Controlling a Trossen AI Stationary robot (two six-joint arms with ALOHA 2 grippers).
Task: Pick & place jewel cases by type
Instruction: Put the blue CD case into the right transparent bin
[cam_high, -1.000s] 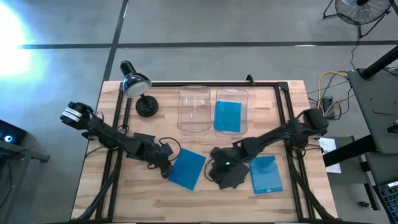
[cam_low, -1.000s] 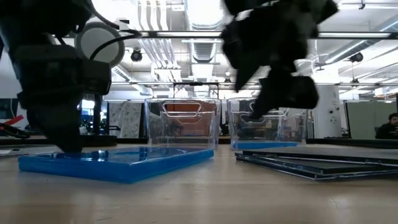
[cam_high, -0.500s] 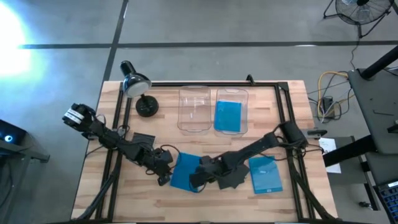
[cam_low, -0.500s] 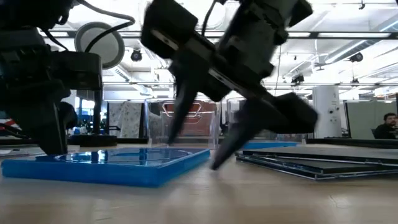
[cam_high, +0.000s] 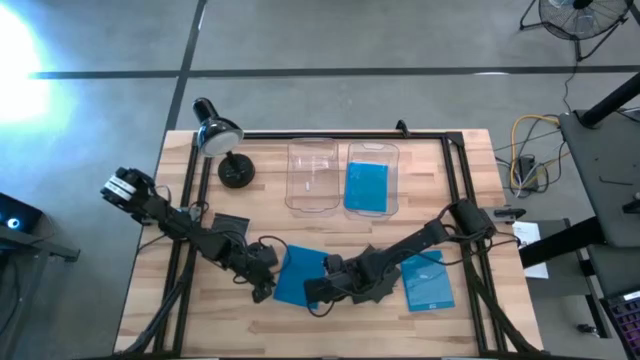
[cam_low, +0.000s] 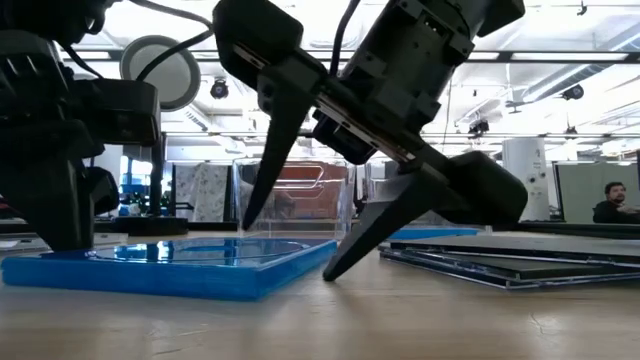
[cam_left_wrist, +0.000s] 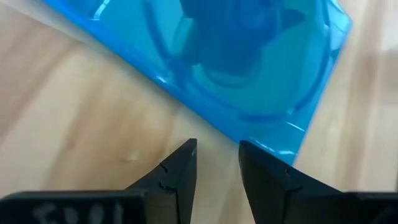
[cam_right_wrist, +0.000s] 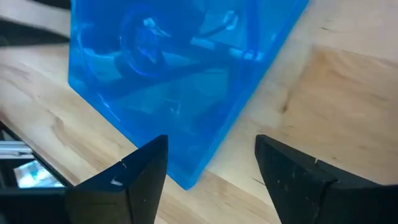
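Counter (cam_high: 160, 300): light wood slats with a dark frame, grey floor around it.
Lamp (cam_high: 218, 137): back left corner, round base.
Bins: two clear ones at the back centre; left bin (cam_high: 313, 176) holds nothing visible, right bin (cam_high: 373, 178) holds a blue case (cam_high: 366, 186).
Front blue case (cam_high: 296, 275): flat on the counter, front centre, between the two tools.
Second blue case (cam_high: 427, 279): flat on the front right, pale label on it, text too small to read.
Dark cases (cam_high: 378, 282): low stack between the two front blue cases, partly under the right arm.
Left tool (cam_high: 262, 283): at the front case's left edge; fingers (cam_left_wrist: 177, 176) nearly together, narrow gap, nothing between them, tips just short of the case corner.
Right tool (cam_high: 318, 290): low over the front case's right edge; fingers (cam_right_wrist: 134, 180) wide apart, straddling the case corner, not clamped.
Writing: faint marks on the left tool's body, unreadable.
Background: a person at the far right of the low view (cam_low: 610, 200).
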